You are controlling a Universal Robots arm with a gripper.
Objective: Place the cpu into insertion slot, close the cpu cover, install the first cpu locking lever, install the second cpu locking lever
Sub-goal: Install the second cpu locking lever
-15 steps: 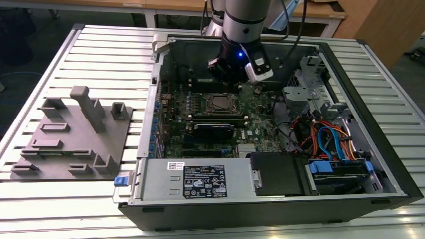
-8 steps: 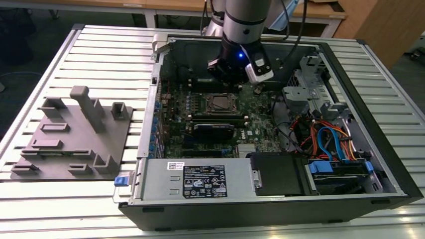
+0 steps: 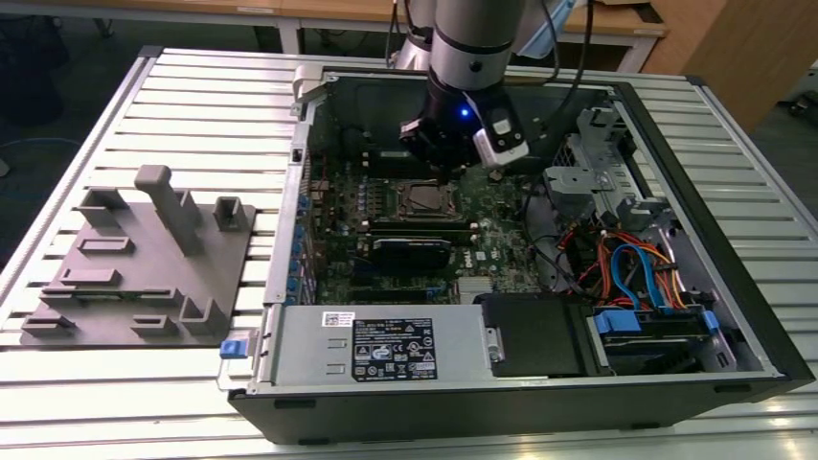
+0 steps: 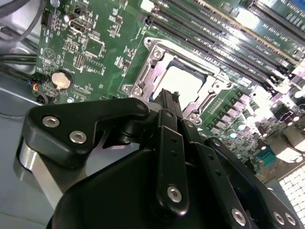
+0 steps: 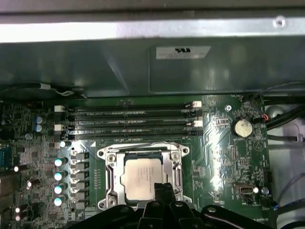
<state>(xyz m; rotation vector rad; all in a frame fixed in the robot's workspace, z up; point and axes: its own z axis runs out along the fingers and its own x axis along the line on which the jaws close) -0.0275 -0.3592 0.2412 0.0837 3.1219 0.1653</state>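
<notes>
The cpu lies flat in the insertion slot on the green motherboard, its silver-grey top showing. The silvery cpu cover lies down around it, framing the chip. In the second wrist view the cpu and cpu cover sit just beyond the black fingers. My gripper hangs just above the socket's near edge, fingers together with nothing between them. In the exterior view the gripper is inside the open computer case, over the far side of the socket.
Memory slots run along one side of the socket and a coin battery sits nearby. The case wall stands close behind. Blue and orange cables and a drive cage fill the case's right. A grey fixture plate lies outside.
</notes>
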